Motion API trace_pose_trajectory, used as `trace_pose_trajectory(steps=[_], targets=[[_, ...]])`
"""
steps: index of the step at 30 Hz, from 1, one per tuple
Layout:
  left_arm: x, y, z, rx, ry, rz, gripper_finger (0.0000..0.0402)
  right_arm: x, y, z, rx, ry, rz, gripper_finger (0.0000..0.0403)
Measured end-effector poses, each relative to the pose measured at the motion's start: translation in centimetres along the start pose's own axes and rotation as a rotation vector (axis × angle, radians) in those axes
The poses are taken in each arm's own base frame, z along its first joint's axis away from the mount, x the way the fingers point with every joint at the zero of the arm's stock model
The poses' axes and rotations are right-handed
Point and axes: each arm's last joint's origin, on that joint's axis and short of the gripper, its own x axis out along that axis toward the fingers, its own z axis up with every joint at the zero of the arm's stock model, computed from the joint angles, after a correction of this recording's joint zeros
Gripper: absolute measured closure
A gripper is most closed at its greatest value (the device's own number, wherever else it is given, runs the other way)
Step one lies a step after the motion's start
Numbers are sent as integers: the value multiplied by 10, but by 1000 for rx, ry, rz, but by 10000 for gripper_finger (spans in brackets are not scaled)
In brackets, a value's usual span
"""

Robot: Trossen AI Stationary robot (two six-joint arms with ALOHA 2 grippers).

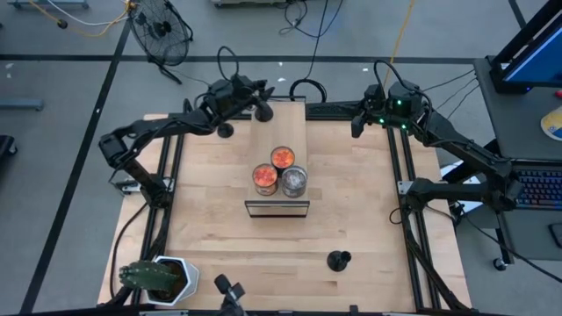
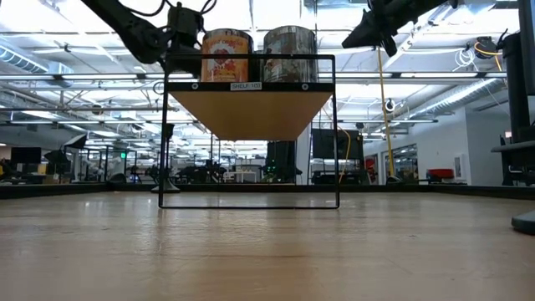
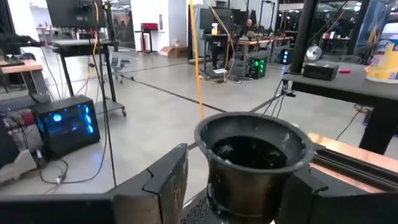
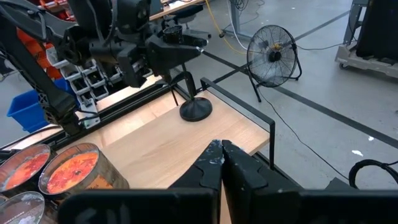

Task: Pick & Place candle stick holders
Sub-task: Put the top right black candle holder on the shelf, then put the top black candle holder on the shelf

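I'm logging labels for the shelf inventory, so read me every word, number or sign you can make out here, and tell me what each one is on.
"SHELF 100" (last characters uncertain): small white tag on the front rail of the black wire-frame shelf.
Printed wrap on the red-orange round jar: too blurred to read.
Silvery round jar: no legible text.
White container with a blue label on the far desk: too blurred to read.
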Motion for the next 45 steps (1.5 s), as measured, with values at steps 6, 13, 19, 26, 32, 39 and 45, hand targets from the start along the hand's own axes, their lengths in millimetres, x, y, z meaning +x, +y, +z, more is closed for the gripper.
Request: trace_pose_trajectory(steps=[6,13,19,26,32,39,45], targets=[[-7,0,12,13,-32,0,206,0,0,0,0,0,0,403],[-14,1,23,37,-70,3,206,0,0,0,0,0,0,403],[-23,2,37,72,-116,15,206,0,0,0,0,0,0,403],[-51,5,65,101,-145,108,206,0,0,0,0,1,0,403],[-82,9,80,85,-69,233,206,0,0,0,0,0,0,403],[-113,12,80,18,104,436,206,0,0,0,0,1,0,403],[-114,15,83,-46,319,516,213,0,0,0,0,1,1,403]])
